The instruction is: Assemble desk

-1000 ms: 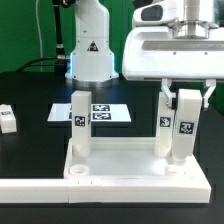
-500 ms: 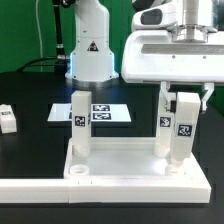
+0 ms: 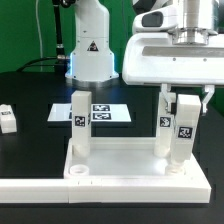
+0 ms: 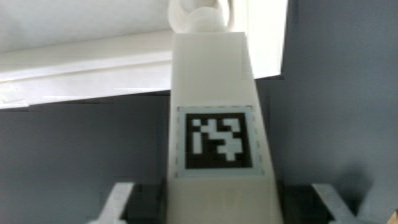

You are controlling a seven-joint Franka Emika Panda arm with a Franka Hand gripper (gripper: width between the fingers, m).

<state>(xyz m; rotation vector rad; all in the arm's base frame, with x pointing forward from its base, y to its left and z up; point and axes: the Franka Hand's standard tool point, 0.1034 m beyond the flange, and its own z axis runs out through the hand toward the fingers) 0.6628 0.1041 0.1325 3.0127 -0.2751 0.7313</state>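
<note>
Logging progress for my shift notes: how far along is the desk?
Done: the left leg and a right leg stand upright in the desk top. In hand: the claw grips a third leg. Left: finish seating it, then fit the loose leg into the empty socket.

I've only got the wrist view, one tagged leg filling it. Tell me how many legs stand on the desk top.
Observer: The leg at your pincer isn't seated yet; two stand upright: a second leg toward the exterior view's left of the desk top, and a third behind the leg at your pincer.
Operator: Find me a spare.
Observer: One loose leg lies on the table, beyond the top's edge at the exterior view's left.
Operator: Report an empty socket.
Observer: A round socket shows open at the top's corner, nearer the camera than the second leg.
</note>
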